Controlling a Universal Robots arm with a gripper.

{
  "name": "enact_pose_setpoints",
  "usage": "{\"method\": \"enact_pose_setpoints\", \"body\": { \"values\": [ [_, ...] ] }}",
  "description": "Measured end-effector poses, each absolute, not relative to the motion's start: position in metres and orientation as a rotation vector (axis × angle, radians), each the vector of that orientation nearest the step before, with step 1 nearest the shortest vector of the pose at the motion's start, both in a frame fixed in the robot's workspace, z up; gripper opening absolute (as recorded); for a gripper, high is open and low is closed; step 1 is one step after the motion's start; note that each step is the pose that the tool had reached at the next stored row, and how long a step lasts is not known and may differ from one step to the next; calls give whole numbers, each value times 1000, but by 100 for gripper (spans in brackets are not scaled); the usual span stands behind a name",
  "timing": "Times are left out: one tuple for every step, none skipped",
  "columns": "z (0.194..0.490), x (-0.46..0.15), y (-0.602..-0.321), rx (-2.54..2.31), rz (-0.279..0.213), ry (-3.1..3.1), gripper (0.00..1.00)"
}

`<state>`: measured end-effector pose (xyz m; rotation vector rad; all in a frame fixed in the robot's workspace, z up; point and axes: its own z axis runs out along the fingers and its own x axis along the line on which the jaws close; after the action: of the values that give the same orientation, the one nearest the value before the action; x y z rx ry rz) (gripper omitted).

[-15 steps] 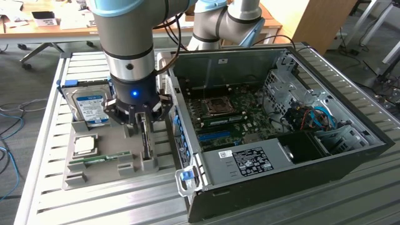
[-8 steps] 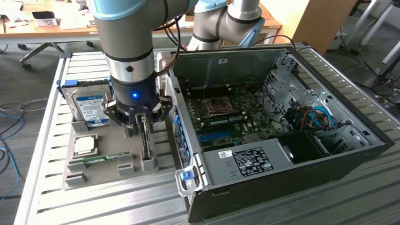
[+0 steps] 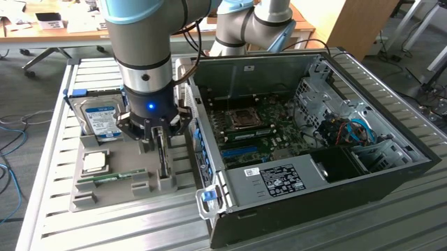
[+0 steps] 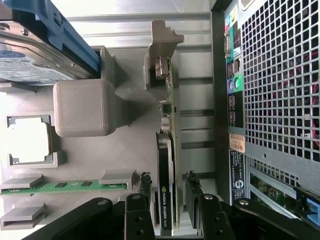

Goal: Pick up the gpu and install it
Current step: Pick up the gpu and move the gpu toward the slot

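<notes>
gpu (image 4: 165,210) upright on edge between hand (image 4: 168,176) fingers; hand open, gaps either side

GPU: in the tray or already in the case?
In the tray: the GPU stands on edge in its slot, outside the case, with the open gripper straddling it.

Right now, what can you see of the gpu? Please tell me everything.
The gpu is a thin card standing on edge in a slot of the gray holder, beside the computer case. It shows a black shroud labelled Nvidia Quadro, a green board edge and a silvery bracket at one end. The open claw straddles it, apparently without touching.
</notes>
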<state>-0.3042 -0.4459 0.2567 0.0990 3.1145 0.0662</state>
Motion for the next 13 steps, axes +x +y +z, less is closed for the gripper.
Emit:
{"method": "enact_pose_setpoints", "body": {
  "values": [
    [256,-304,-445,98,66,3115,42],
    [256,-304,-444,96,66,3115,42],
    [255,-304,-444,94,67,3115,42],
    [254,-304,-444,91,66,3115,42],
    [253,-304,-444,89,66,3115,42],
    [252,-304,-444,86,66,3115,42],
    [251,-304,-443,83,66,3115,42],
    [250,-304,-443,80,66,3115,42],
    [248,-304,-443,75,67,3115,42],
    [247,-304,-443,71,67,3116,42],
    [246,-304,-442,67,67,3116,42],
    [245,-304,-442,63,67,3116,42],
    [244,-304,-442,61,67,3116,42]
  ]
}}
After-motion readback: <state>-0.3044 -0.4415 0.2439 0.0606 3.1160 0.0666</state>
